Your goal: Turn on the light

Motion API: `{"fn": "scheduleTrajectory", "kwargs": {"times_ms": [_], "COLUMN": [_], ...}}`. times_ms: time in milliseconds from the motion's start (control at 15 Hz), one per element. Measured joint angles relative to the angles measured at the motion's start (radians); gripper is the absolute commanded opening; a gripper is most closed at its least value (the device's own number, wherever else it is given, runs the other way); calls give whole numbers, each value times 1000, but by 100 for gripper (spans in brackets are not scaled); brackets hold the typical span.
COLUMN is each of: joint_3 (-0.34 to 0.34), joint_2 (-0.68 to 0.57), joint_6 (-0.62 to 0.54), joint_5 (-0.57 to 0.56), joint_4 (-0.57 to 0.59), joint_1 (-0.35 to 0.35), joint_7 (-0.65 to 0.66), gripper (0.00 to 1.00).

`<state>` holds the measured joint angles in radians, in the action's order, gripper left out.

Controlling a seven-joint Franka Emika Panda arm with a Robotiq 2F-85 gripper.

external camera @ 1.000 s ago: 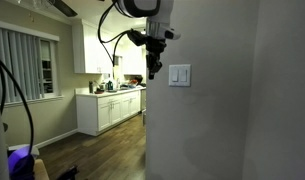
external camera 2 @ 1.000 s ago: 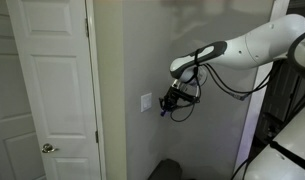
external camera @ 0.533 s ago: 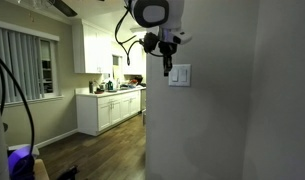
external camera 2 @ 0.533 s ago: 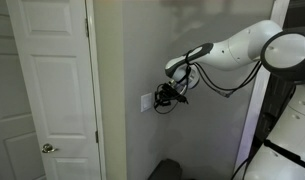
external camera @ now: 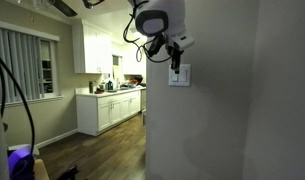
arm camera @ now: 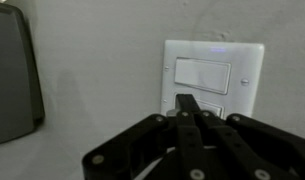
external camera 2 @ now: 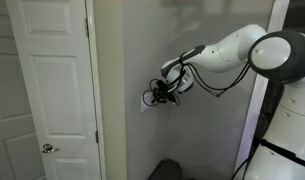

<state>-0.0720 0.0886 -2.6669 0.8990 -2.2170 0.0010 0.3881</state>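
The light switch is a small white wall plate [arm camera: 214, 82] with two flat rocker paddles [arm camera: 204, 76] on the grey wall. It shows in both exterior views [external camera: 180, 76] [external camera 2: 146, 101]. My gripper [arm camera: 184, 104] is shut with nothing in it; its joined fingertips [external camera: 175, 67] sit at the plate's lower half, over the lower paddle in the wrist view. Whether they touch the plate cannot be told. In an exterior view the gripper [external camera 2: 155, 95] reaches the plate from the right and partly hides it.
A white panelled door [external camera 2: 52, 90] stands left of the switch wall. White kitchen cabinets [external camera: 110, 108] and a counter lie beyond the wall corner. A window with blinds [external camera: 22, 65] is at the far left. A dark grey object [arm camera: 12, 75] sits left in the wrist view.
The arm has moved the gripper toward the wall, from clear of the switch plate to right at it. The gripper stayed shut.
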Motion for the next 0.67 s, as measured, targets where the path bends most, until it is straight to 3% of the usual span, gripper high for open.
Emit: {"fn": "scheduleTrajectory", "kwargs": {"times_ms": [333,667], "joint_3": [20,27], "joint_2": [-30,-64], "joint_6": [-185,-243], "joint_5": [180,216], "joint_4": [10,32], "joint_1": [16,21], "joint_7": [10,29], "gripper": [0,0]}}
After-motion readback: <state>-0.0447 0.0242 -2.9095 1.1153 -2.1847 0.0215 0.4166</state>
